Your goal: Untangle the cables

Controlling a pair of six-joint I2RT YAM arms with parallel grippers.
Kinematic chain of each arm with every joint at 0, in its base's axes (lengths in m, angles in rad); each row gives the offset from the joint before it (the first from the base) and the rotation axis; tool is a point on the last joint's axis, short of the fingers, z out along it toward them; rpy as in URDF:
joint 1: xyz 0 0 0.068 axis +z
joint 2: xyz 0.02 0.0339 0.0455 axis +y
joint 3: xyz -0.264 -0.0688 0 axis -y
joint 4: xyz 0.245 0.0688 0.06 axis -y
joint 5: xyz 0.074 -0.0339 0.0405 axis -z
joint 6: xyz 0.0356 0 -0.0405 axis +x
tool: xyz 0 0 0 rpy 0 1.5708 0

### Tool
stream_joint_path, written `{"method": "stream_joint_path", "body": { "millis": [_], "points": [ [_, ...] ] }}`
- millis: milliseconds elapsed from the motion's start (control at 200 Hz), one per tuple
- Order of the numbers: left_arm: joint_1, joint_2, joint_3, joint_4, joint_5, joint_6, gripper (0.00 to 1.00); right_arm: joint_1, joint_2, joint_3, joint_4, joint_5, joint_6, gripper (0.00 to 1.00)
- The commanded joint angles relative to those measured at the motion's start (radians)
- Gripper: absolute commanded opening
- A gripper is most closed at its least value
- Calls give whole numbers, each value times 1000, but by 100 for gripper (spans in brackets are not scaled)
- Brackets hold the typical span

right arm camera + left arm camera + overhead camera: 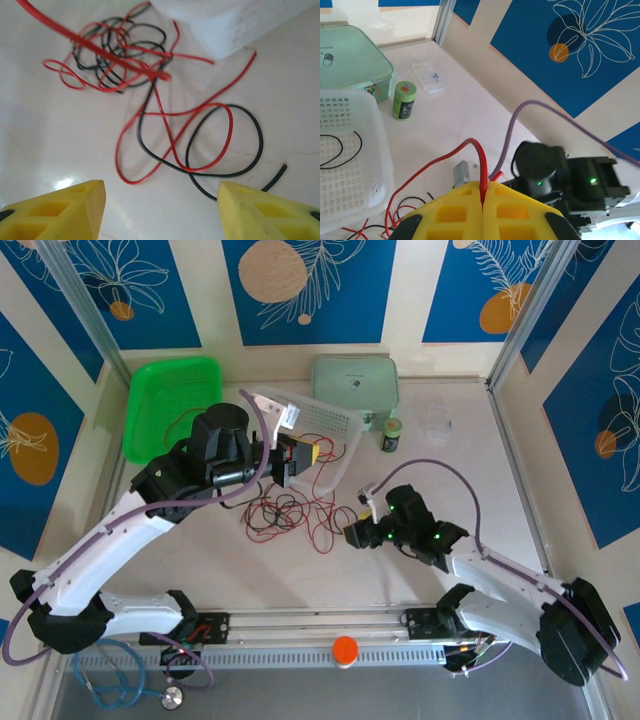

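Note:
A red cable (318,532) and a black cable (262,508) lie in one loose tangle on the table between my arms. My left gripper (296,458) hangs above the tangle, by the white basket. Its yellow jaws (484,194) are shut on a strand of the red cable (470,142), which arches up and out to the left. My right gripper (358,530) stands open just right of the tangle. In the right wrist view its gripper (162,192) hovers low over a red loop (117,160) and a black loop (260,142) that cross each other; the denser knot (115,55) lies beyond.
A white perforated basket (335,425) with a bit of black wire (340,150) sits behind the tangle. At the back are a green basket (170,400), a mint case (355,380), a green jar (392,434) and a clear box (438,423). A stethoscope (120,680) lies near left.

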Motion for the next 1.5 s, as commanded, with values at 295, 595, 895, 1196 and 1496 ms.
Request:
{"method": "stream_joint_path", "body": {
  "millis": [295, 595, 895, 1196, 1496],
  "points": [
    [6, -9, 7, 55, -14, 4, 0, 43, 290, 26, 484, 64, 54, 59],
    [7, -26, 4, 50, -23, 8, 0, 64, 387, 51, 580, 178, 138, 49],
    [8, -61, 6, 43, -92, 17, 0, 65, 403, 79, 509, 201, 191, 5],
    [9, -162, 43, 45, -365, 114, 0, 56, 205, 10, 306, 364, 199, 0],
    [9, -209, 44, 84, -458, 141, 0, 36, 36, -39, 140, 421, 127, 0]
  ]
}}
